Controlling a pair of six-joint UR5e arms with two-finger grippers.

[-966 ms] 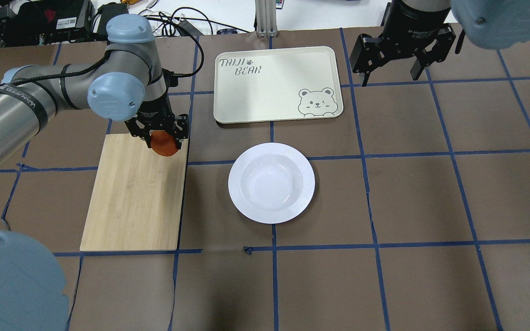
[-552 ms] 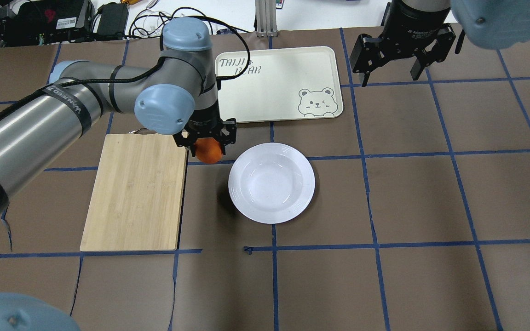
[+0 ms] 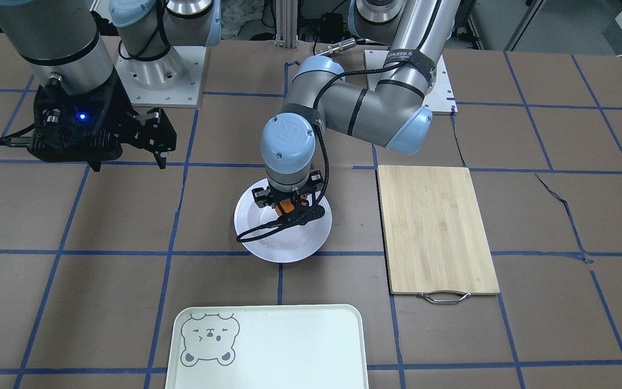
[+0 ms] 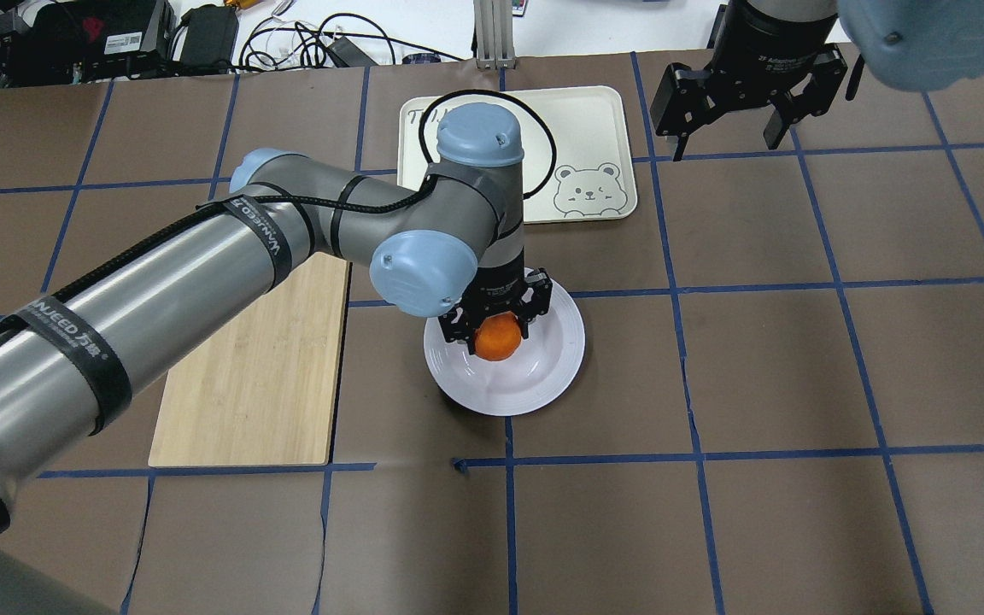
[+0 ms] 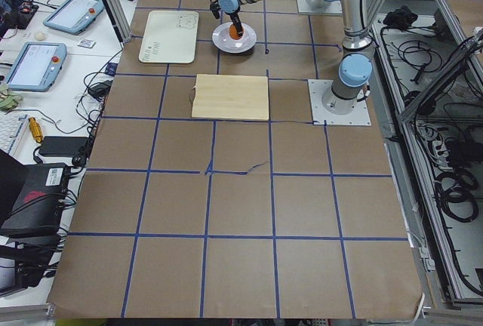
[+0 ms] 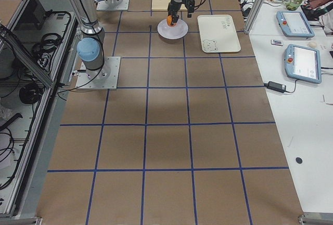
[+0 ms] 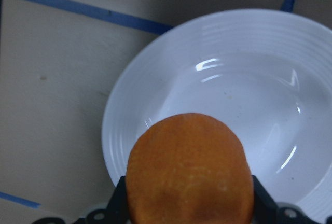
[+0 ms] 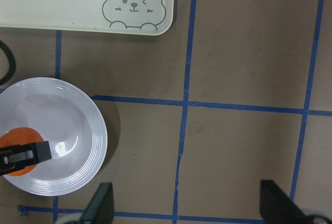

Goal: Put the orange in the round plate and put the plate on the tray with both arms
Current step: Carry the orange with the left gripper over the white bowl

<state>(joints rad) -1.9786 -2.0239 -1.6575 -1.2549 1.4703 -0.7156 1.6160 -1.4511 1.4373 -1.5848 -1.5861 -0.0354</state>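
Left gripper (image 4: 496, 328): it is clamping the orange (image 4: 497, 338) between both fingers and is hanging over the round plate (image 4: 557, 359). A second ago it was holding the fruit above the corner of the cutting board (image 4: 261, 384); it has been sweeping across the table since then.

Orange: it is now sitting over the plate's shallow well, toward the side nearer the board. In the wrist view it is covering the near rim and part of the well. Whether it is touching the plate, I cannot tell.

Round plate: it is lying on the brown table (image 4: 799, 367) in the same spot as before, just short of the tray (image 4: 594, 128).

Right gripper (image 4: 724, 137): it is waiting with its jaws spread apart, beside the tray's far corner, exactly where it was a second ago.

Meaning for the task: the carry is likely ending, so lowering and releasing the fruit is coming next. The plate is not yet being moved to the tray, and the right arm is not yet taking part.

Risk: released from this height, the round fruit could be rolling toward the rim.
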